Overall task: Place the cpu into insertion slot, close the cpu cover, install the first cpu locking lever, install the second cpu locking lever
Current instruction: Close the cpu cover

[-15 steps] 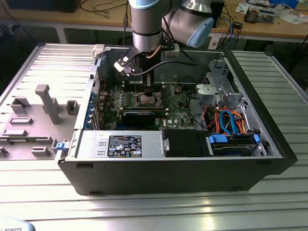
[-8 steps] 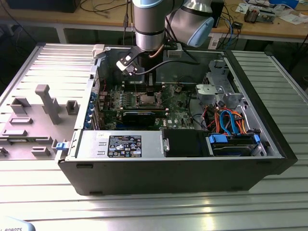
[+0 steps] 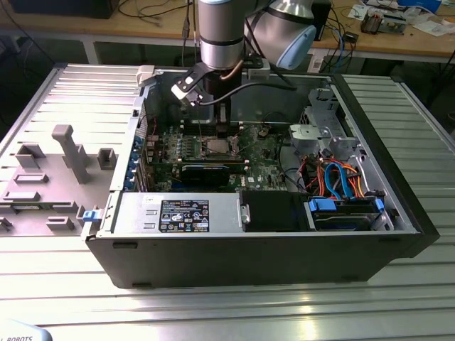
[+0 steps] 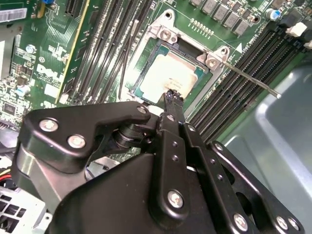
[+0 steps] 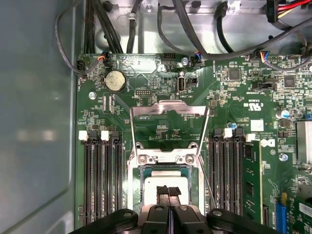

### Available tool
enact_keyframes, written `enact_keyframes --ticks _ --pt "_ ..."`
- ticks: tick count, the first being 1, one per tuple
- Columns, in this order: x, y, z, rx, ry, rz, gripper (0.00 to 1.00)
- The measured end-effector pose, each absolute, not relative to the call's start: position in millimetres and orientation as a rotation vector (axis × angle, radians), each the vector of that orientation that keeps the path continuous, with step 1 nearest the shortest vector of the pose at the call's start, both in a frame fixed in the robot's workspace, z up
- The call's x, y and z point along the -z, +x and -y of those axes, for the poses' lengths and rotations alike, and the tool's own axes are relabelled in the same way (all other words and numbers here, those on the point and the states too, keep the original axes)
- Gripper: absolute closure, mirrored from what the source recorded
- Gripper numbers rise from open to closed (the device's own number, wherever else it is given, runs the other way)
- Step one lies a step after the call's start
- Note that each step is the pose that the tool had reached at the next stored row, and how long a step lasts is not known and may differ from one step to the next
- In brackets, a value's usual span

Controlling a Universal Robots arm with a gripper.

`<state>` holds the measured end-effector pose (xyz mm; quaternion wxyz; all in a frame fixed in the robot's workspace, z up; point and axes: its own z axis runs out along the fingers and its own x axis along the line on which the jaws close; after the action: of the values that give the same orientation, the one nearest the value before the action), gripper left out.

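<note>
The cpu (image 5: 163, 181) lies flat in the insertion slot (image 5: 132, 192) on the green board; its silver top also shows in the second wrist view as the cpu (image 4: 168, 73). The cpu cover (image 5: 168, 109) stands swung open behind the slot, and the board shows through its square window. A thin locking lever (image 4: 253, 80) sticks out free beside the slot. My gripper (image 5: 168, 191) is shut with nothing between the fingertips, which sit right over the cpu's near edge. In the exterior view the gripper (image 3: 222, 135) hangs just above the slot (image 3: 215, 147) inside the open computer case.
Black memory slots (image 5: 100, 178) flank the socket on both sides. Cables (image 5: 195, 29) run along the case wall behind the board. A drive cage with orange and blue cables (image 3: 338, 177) and the power supply (image 3: 178, 213) crowd the case's front and right.
</note>
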<state>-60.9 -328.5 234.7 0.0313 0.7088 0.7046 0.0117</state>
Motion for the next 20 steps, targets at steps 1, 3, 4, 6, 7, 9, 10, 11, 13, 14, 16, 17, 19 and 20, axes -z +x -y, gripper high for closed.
enact_keyframes --ticks 1,3,4,6,7,9,10,11,13,14,16,17,19,20 --pt "-236.3 -60.9 328.5 -0.036 2.183 -2.171 0.89" --pt "-237.7 -60.9 328.5 -0.036 2.184 -2.171 0.89" --pt "-238.5 -60.9 328.5 -0.036 2.184 -2.171 0.89" --pt "-238.6 -60.9 328.5 -0.036 2.184 -2.171 0.89" --pt "-238.7 -60.9 328.5 -0.036 2.184 -2.171 0.89" --pt "-238.8 -60.9 328.5 -0.036 2.184 -2.171 0.89" --pt "-238.8 -60.9 328.5 -0.036 2.184 -2.171 0.89" --pt "-238.8 -60.9 328.5 -0.036 2.184 -2.171 0.89" --pt "-238.9 -60.9 328.5 -0.036 2.184 -2.171 0.89" --pt "-238.9 -60.9 328.5 -0.036 2.184 -2.171 0.89" --pt "-239.0 -60.9 328.5 -0.036 2.184 -2.171 0.89" --pt "-239.6 -60.9 328.6 -0.035 2.184 -2.171 0.89" --pt "-243.9 -60.9 328.5 -0.036 2.184 -2.171 0.89" --pt "-245.3 -60.9 328.5 -0.036 2.184 -2.171 0.89"
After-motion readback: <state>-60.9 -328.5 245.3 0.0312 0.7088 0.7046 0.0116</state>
